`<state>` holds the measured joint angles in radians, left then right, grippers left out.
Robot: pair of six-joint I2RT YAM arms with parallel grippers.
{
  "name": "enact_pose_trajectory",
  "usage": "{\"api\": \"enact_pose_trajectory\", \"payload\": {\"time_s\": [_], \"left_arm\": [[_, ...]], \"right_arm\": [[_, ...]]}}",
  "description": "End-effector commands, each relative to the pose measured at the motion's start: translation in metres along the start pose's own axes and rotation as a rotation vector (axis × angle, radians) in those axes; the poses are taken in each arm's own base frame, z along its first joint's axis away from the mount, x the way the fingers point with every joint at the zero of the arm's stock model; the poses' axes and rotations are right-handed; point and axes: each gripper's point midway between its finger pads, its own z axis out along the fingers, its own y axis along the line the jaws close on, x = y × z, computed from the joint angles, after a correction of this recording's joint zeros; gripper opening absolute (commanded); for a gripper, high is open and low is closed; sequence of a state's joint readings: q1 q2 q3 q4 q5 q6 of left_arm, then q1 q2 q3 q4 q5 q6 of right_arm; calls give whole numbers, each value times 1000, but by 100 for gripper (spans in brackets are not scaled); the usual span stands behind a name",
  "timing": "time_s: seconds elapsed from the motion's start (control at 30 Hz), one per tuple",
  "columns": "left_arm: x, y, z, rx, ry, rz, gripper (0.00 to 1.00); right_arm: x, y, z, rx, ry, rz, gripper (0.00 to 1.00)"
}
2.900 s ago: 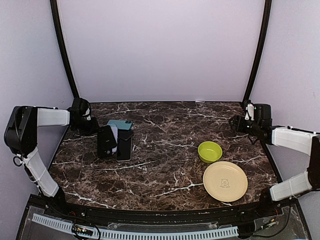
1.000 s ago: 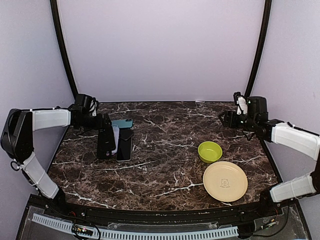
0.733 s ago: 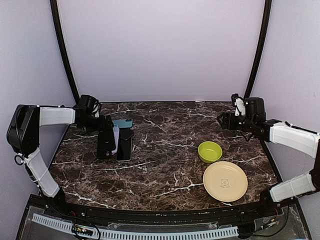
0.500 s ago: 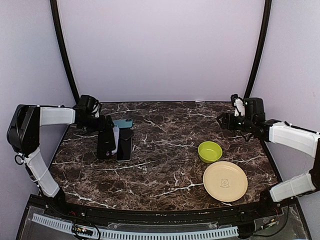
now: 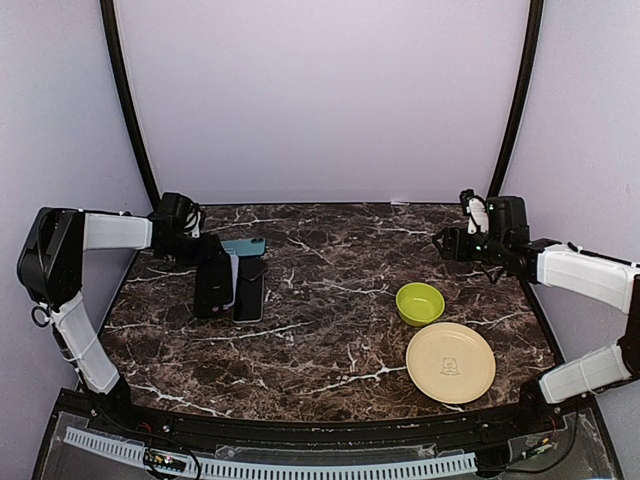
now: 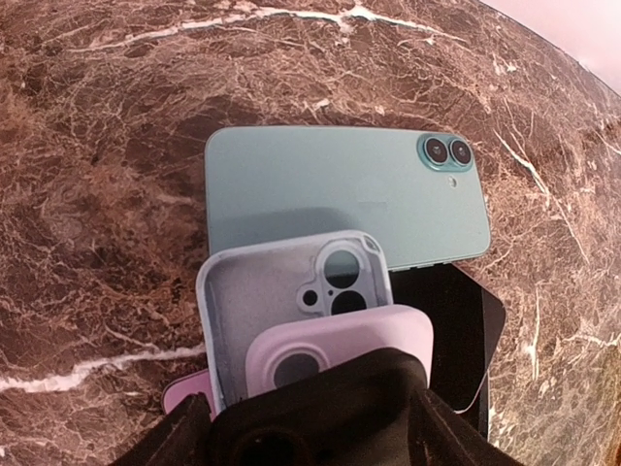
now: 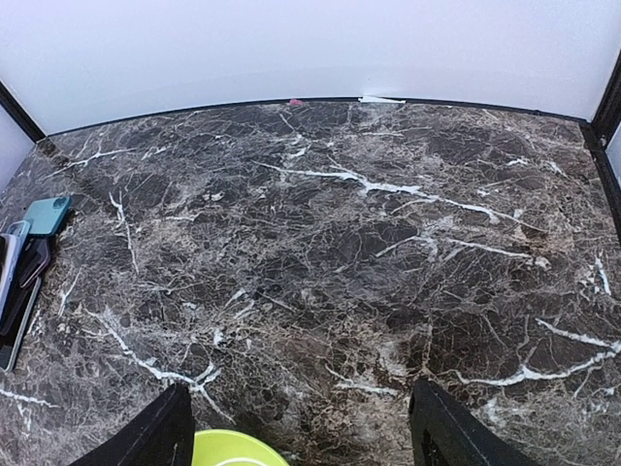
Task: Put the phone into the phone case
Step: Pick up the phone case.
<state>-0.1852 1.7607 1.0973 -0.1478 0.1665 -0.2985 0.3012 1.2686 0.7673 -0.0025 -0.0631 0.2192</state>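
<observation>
A teal phone [image 6: 349, 194] lies back up on the marble, also seen in the top view [image 5: 243, 247]. Just in front of it is a pile of phone cases: a pale grey-blue case [image 6: 267, 311] with its inside showing, a lilac case [image 6: 340, 345], and a black case [image 6: 330, 417] [image 5: 213, 287] nearest the camera. My left gripper [image 6: 315, 437] [image 5: 207, 260] has its fingers against both sides of the black case. A flat black phone [image 6: 451, 330] [image 5: 249, 290] lies to the right of the pile. My right gripper [image 7: 301, 427] [image 5: 441, 243] hangs open and empty at the far right.
A lime green bowl [image 5: 420, 303] [image 7: 233, 449] sits right of centre, with a cream plate [image 5: 450, 362] in front of it. Black frame posts [image 5: 128, 100] rise at both back corners. The back wall is close behind the phones.
My left arm came in from the back left corner to the pile, and its jaws have narrowed onto the black case. The right gripper drifted slightly left.
</observation>
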Motion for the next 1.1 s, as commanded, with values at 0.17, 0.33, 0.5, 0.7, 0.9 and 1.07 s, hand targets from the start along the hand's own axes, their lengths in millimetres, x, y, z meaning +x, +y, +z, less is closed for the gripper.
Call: {"api": "enact_pose_trajectory", "payload": {"time_s": [0.17,0.33,0.5,0.7,0.9,1.07], "left_arm": [[10,-5,5,41,55,9,44],[6,-12,-6,70,25,21,3],[0,-20,-18,95,-8,45,0],[-17,-45,-44,165,-113,103,0],[-42,-114,-127,429,-421,287,0],[-26,-168,-218,769,-641,459,0]], "right_arm": [[-13,9,-2,-27,-32,-17,77],[-15,9,-4,-28,-40,-21,77],[-18,10,-6,-32,-45,-19,77],[-25,17,-10,-48,-51,-18,77],[-46,74,-20,-197,-79,-96,76],[-60,197,-51,-599,-135,-277,77]]}}
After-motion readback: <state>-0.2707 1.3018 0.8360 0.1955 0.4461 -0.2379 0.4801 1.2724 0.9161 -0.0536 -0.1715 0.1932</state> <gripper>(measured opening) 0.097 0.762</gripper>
